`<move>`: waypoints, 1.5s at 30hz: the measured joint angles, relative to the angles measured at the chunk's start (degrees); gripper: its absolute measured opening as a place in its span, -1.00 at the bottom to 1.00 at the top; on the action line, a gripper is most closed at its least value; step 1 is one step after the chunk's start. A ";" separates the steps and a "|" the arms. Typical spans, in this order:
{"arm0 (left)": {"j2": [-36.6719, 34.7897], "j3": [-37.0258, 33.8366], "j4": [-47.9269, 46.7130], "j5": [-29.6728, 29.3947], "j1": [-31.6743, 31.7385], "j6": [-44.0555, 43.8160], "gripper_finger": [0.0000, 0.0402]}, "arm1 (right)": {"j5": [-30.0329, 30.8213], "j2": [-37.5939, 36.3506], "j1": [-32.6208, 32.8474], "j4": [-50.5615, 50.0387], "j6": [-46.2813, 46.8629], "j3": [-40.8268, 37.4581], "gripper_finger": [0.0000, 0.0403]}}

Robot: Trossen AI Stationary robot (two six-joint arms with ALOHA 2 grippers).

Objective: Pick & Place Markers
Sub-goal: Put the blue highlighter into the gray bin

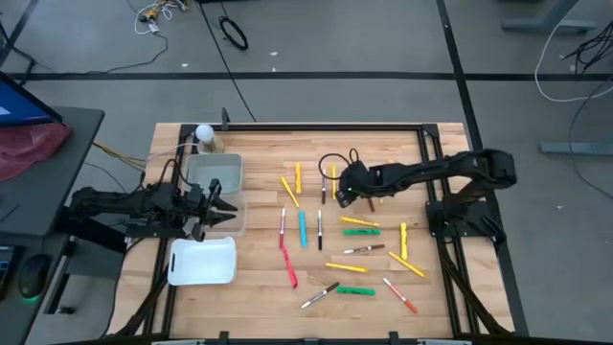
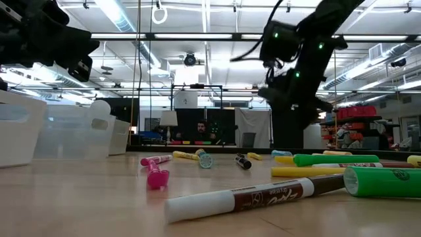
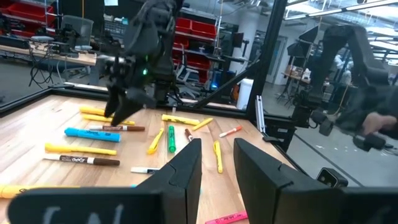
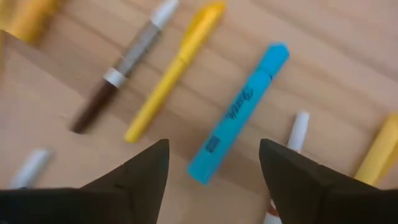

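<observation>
High view gave me the layout: markers lay scattered across the middle and right of the wooden table, none of them in a container. On the left side stood two clear bins, one behind the other, with a white tray nearer the front edge and a small bottle with a white cap at the back. A black cable loop sat just behind the right arm's wrist.

Right gripper hung over the back-centre cluster of markers. In its wrist view its fingers stood spread wide with nothing between them; directly below lay a light blue marker, with a yellow marker and a brown marker beside it. I saw no contact with any of them.

Left gripper waited over the nearer clear bin, its fingers a little apart and holding nothing.
</observation>
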 joint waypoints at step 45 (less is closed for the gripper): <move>25.34 0.02 32.52 -9.03 0.17 1.88 0.38 | 6.63 1.69 17.37 54.83 -33.74 -0.02 -0.74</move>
